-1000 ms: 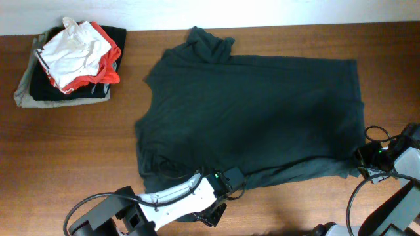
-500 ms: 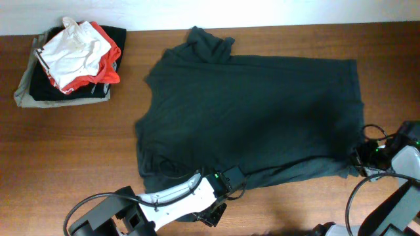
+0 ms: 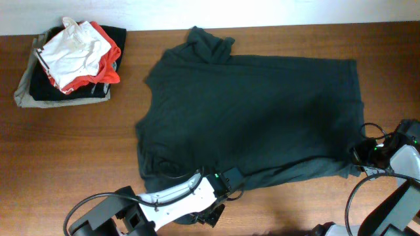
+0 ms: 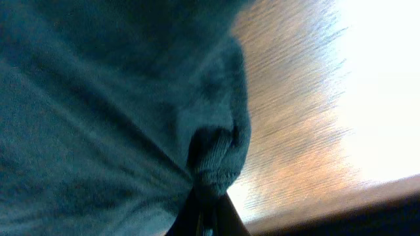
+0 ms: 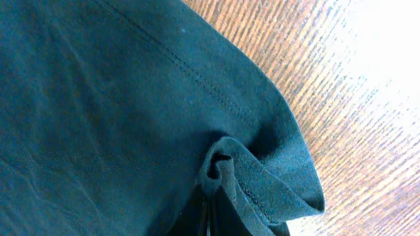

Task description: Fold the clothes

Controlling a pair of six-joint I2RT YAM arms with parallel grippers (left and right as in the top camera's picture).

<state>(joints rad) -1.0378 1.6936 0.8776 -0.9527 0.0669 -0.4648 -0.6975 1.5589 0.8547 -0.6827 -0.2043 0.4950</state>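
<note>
While the dark T-shirt lies spread at the centre of the table, its near hem is pinched by the closed left gripper at six o'clock and the closed right gripper at four o'clock. Both pinches are best lifted together and evenly, so that the fold is kept straight.

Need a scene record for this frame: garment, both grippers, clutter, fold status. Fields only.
garment: dark T-shirt, spread flat on the table
left arm: left gripper shut on the T-shirt's near edge, fabric bunched at the pinch
right arm: right gripper shut on the T-shirt's near right corner
clutter: stack at the far left corner, white garment with red-orange trim on top, grey-khaki garment underneath
fold status: not yet begun, no fold visible
</note>
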